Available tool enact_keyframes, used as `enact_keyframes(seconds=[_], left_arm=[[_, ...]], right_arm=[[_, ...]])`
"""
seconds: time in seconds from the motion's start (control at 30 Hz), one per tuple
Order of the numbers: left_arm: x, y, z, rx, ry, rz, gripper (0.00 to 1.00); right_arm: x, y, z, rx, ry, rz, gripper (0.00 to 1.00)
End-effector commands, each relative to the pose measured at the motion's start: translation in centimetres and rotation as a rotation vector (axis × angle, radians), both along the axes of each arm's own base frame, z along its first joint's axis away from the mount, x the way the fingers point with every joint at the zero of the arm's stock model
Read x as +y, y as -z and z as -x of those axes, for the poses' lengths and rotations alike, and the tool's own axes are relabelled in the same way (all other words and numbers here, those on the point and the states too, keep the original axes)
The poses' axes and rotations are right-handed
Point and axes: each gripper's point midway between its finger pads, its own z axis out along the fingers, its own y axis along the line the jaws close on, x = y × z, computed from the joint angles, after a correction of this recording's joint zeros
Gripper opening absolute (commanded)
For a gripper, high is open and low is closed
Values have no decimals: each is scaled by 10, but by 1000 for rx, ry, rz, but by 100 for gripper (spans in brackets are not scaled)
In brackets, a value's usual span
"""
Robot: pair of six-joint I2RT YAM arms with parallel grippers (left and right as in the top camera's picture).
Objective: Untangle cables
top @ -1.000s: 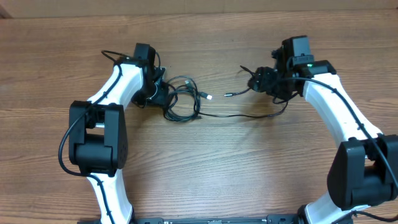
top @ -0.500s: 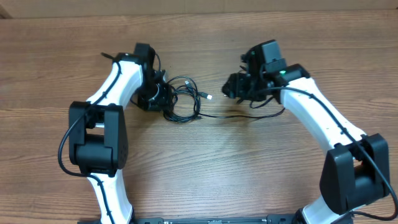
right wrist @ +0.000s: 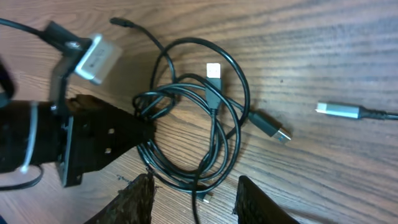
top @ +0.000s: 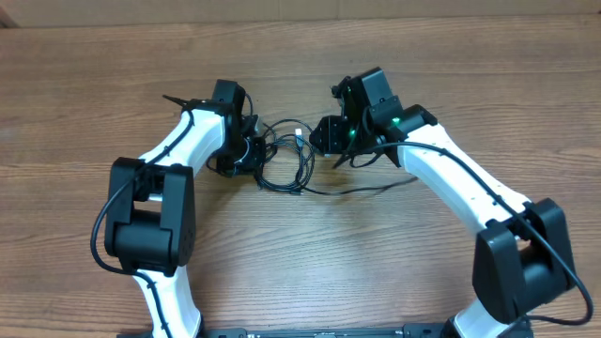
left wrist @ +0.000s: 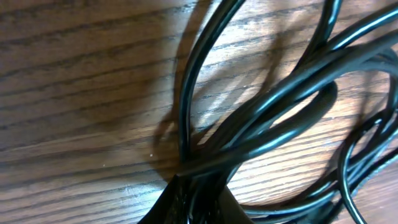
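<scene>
The cables (top: 285,150) lie as a loose black coil on the wooden table between my two arms. In the left wrist view several strands (left wrist: 261,118) fan out from my left gripper (left wrist: 193,202), which is shut on them at the coil's left edge (top: 254,155). My right gripper (top: 324,141) hovers just right of the coil. Its fingers (right wrist: 134,199) stand part open by the coil's right side, and one thin strand (right wrist: 199,196) runs between them untouched. A white-tipped plug (right wrist: 213,70), a dark plug (right wrist: 273,127) and a silvery plug (right wrist: 339,111) show.
One cable tail (top: 366,190) trails right across the table under my right arm. The left arm's black wrist (right wrist: 81,140) fills the left of the right wrist view, close to the coil. Bare wood surrounds the coil.
My right arm has swung left from the far end of the cable to the coil, its jaws narrower. The left gripper has shut on the cables and shifted slightly right.
</scene>
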Motion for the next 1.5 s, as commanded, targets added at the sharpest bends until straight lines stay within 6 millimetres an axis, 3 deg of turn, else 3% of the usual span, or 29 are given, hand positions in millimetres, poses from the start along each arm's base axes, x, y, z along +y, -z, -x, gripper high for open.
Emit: enact_keyframes(seconds=[0.0,0.23,0.3,0.53,0.7,0.9,0.97,1.0,1.1,1.23,1.27,1.47], left_arm=[[27,28,15,41,33,-166,11],[23,28,3,-11,35,-158,12],[22,28,-4,-36,33,-153,11],[17,26,-16,-108,127,-139,9],[6,27,-1,-78,252,-65,9],[6,35,-4,-110,248,-65,14],[6,35,-3,-110,248,-65,15],[6,35,-3,-109,248,-65,15],[6,36,-2,-107,248,-66,13],[6,36,-3,-107,242,-66,12],[6,36,-3,-109,240,-66,12],[6,36,-4,-112,240,-65,12]], right_arm=[[0,17,7,67,23,10,42],[3,49,26,154,19,30,43],[6,53,18,109,8,25,50],[3,50,-39,-125,102,65,49],[9,64,-49,-147,102,54,50],[13,93,-54,-133,101,61,60],[12,97,-54,-124,100,62,52],[10,97,-54,-122,103,62,40],[9,90,-56,-123,102,40,22],[6,79,-56,-107,95,-5,13],[3,75,-56,-104,97,-13,4],[-9,55,-54,-79,103,-60,4]])
